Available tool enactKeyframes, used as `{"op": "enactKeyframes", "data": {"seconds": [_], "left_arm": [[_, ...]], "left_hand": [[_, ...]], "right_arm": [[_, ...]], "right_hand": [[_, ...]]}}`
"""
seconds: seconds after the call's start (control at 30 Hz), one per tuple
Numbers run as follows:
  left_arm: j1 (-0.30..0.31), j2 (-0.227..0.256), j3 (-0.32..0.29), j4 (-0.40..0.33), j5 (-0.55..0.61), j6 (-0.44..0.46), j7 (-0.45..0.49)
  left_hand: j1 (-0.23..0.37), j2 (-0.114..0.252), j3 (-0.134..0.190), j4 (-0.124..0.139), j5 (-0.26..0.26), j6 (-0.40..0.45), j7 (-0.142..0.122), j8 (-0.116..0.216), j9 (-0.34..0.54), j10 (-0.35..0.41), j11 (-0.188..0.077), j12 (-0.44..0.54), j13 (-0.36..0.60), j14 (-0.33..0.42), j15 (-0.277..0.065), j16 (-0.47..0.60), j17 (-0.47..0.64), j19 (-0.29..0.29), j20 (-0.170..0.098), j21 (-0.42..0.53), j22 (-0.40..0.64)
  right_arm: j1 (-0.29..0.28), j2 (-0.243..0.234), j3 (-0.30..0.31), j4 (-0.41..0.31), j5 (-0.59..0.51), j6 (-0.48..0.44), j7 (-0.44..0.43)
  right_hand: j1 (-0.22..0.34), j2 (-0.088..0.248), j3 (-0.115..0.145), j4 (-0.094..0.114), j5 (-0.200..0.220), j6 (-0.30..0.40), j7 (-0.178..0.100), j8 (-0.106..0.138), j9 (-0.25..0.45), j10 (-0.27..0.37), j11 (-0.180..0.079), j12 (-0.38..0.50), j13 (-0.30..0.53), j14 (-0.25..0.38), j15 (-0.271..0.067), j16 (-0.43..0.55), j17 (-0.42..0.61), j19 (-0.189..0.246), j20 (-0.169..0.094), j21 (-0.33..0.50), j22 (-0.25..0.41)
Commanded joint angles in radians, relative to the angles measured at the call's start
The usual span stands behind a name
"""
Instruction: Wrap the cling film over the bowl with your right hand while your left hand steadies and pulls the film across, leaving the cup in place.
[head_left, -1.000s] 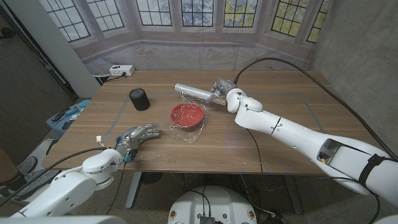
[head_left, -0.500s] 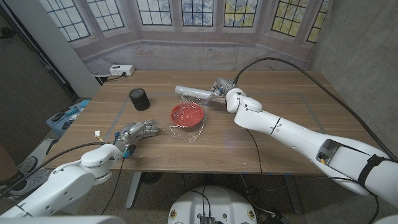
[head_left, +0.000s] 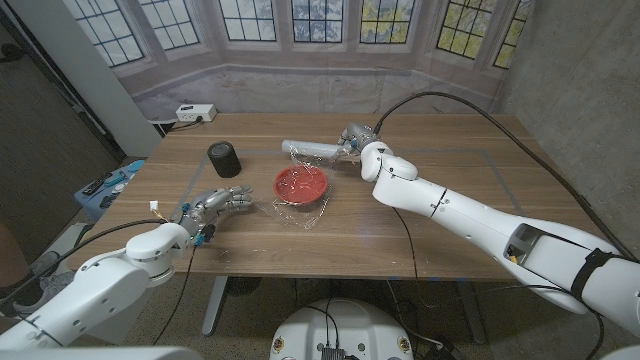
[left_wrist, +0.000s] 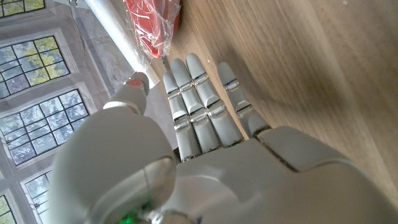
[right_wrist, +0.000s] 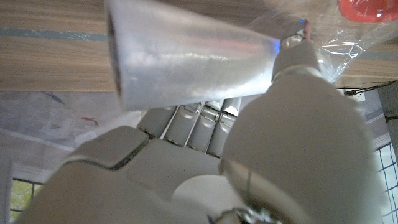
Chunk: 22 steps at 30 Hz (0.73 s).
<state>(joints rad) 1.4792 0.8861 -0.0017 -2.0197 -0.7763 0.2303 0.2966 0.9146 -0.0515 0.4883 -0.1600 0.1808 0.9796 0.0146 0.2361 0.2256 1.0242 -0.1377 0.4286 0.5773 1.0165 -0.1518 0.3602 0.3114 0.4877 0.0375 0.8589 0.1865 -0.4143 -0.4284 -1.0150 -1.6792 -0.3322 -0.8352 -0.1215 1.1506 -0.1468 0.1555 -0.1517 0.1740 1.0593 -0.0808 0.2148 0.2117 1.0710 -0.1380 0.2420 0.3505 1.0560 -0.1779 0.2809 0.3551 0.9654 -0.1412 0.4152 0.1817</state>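
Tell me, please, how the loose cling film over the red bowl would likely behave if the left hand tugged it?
The cling film looks thin and crumpled, so probably floppy and light. It drapes the red bowl, so a tug may drag it. It runs to the roll in the right hand.

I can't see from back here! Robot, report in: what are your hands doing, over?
Right hand grips the cling film roll. Left hand open beside the film sheet. Film draped over red bowl. Cup standing clear, over.

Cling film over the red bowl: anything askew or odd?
Yes. The clear cling film lies crumpled over the red bowl, bunching on the table toward the left hand, which isn't gripping it. The right hand holds the grey film roll behind the bowl.
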Motion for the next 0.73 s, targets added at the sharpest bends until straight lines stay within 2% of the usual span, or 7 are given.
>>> {"op": "enactKeyframes", "data": {"seconds": [0.03,0.47,0.73], "left_arm": [[-0.024,0.009,0.001,0.025,0.013,-0.008,-0.029],[-0.037,0.025,-0.001,0.032,0.013,-0.002,-0.059],[-0.087,0.033,0.036,0.042,0.019,0.019,-0.073]], "left_hand": [[0.201,0.187,0.001,-0.005,0.0,0.006,-0.001,0.002,0.004,0.006,-0.004,-0.001,0.002,0.01,-0.003,0.004,0.003,0.009,0.001,0.005,0.0],[0.205,0.186,0.0,-0.005,0.0,0.008,-0.002,0.002,0.004,0.007,-0.004,-0.001,0.004,0.009,-0.004,0.004,0.005,0.008,0.001,0.009,0.0],[0.205,0.186,0.0,-0.004,0.0,0.007,-0.004,0.001,0.005,0.007,-0.005,-0.002,0.004,0.008,-0.004,0.004,0.005,0.009,0.001,0.011,0.0]], "right_arm": [[-0.001,0.014,0.006,0.021,-0.003,0.003,-0.039],[-0.035,0.014,0.037,-0.01,0.004,-0.019,-0.091],[-0.055,-0.002,0.06,-0.026,0.019,-0.017,-0.115]], "right_hand": [[0.225,0.23,-0.001,-0.001,0.006,0.04,-0.034,0.005,0.006,0.005,0.001,0.005,0.004,0.013,-0.065,-0.001,0.003,-0.005,-0.038,0.008,0.003],[0.226,0.23,-0.002,-0.001,0.006,0.041,-0.034,0.005,0.006,0.004,-0.001,0.004,0.004,0.013,-0.065,-0.002,0.004,-0.006,-0.038,0.009,0.003],[0.226,0.229,-0.003,-0.001,0.006,0.041,-0.031,0.005,0.006,0.005,0.0,0.004,0.004,0.014,-0.065,-0.002,0.004,-0.005,-0.039,0.01,0.003]]}}
